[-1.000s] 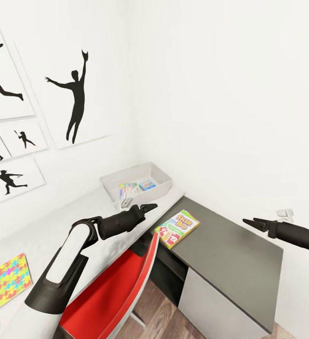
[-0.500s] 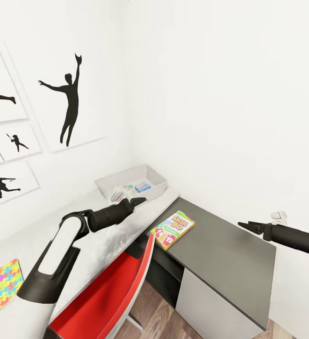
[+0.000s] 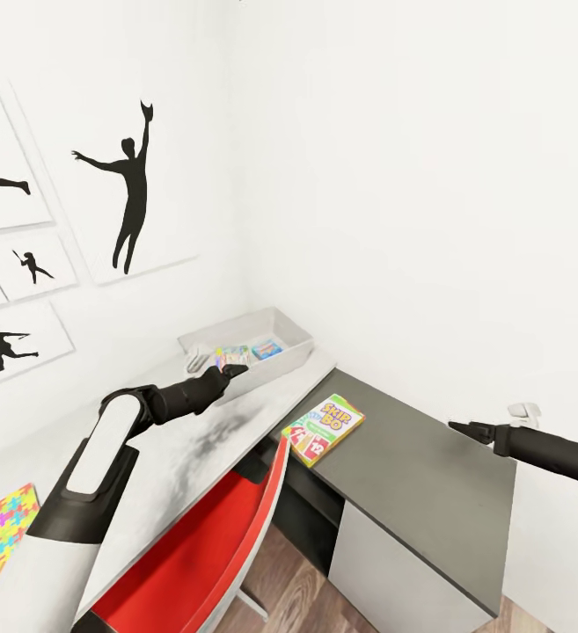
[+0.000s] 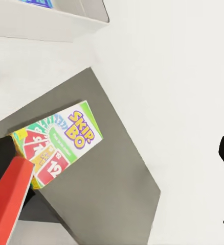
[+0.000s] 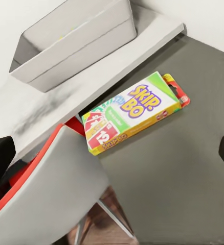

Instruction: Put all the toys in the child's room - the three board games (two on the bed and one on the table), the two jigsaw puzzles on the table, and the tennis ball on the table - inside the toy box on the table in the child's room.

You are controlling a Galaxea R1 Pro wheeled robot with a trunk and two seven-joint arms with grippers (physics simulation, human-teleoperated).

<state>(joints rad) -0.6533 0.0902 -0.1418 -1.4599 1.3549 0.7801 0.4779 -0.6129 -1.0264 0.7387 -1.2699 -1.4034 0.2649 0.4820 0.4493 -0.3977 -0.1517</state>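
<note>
Grey toy box (image 3: pixel 202 339) lies just beyond your left gripper (image 3: pixel 224 373), whose spread I cannot tell. SKIP-BO game (image 3: pixel 324 427) rests on the dark cabinet (image 3: pixel 429 475), between both grippers; right gripper (image 3: pixel 464 428) looks open. Next, fetch it.

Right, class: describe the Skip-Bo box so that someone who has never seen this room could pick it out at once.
Find the pale grey table along the picture wall; a lower dark grey cabinet top adjoins its far end. The Skip-Bo box lies flat on that dark top, by the red chair. Unlike the games in the grey toy box, it lies outside, rainbow-coloured, with red cards.
</note>
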